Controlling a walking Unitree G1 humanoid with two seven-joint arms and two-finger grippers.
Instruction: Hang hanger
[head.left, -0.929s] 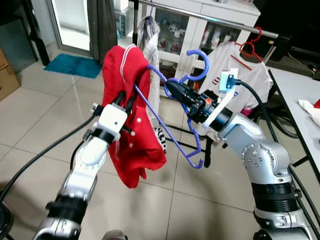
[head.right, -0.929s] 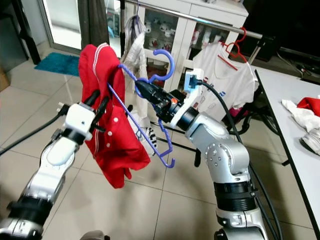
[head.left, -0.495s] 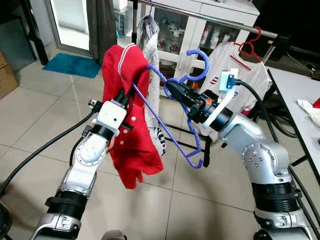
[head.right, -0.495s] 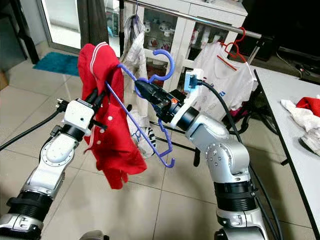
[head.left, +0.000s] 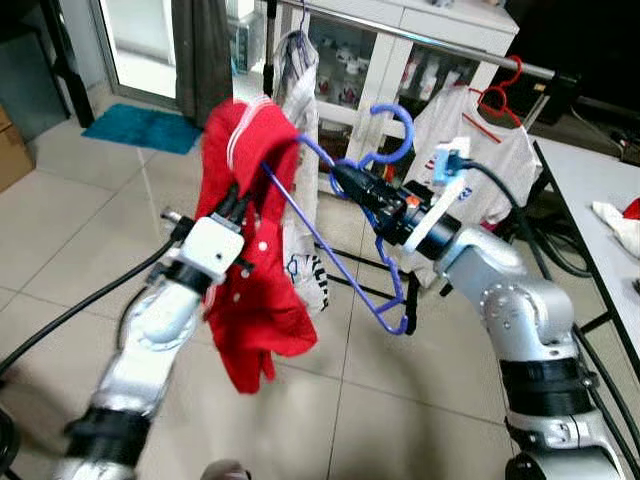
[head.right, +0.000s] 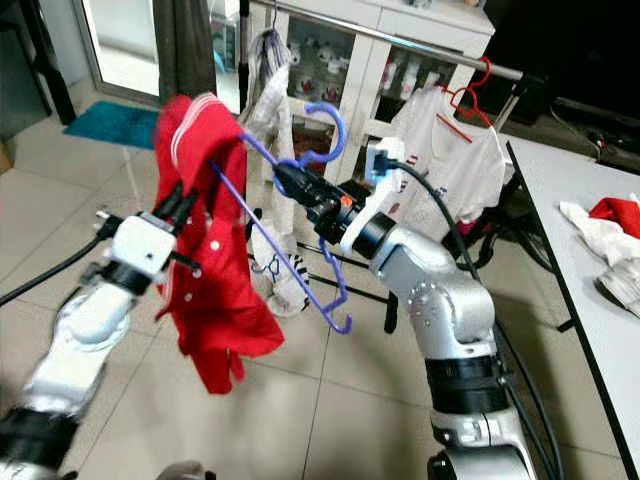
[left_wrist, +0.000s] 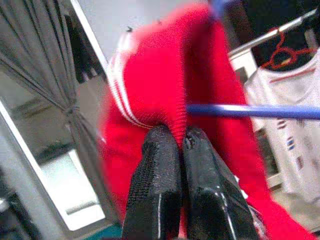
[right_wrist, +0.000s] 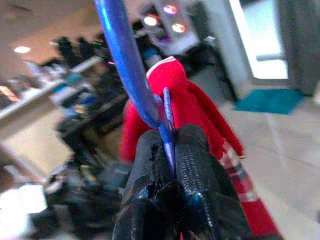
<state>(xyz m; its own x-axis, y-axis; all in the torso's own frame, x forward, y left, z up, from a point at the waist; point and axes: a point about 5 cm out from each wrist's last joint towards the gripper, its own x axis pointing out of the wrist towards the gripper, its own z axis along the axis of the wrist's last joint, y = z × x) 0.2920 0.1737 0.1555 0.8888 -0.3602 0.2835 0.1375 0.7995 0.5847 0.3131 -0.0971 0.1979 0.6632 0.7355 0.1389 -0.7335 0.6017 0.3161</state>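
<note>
at frame centre, the right gripper (head.left: 342, 179) clamps a thin blue plastic hanger (head.left: 352, 262); the left gripper (head.left: 232, 205) pinches its draped red knit shirt (head.left: 252, 290).

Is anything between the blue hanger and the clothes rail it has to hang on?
Nothing visible blocks it. The blue hanger sits below the clothes rail, in the open stretch between a hanging patterned garment and a white shirt.

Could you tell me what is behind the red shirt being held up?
Behind the red shirt hangs a patterned garment on the metal rail, before a white cabinet. The shirt covers one end of the blue hanger.
</note>
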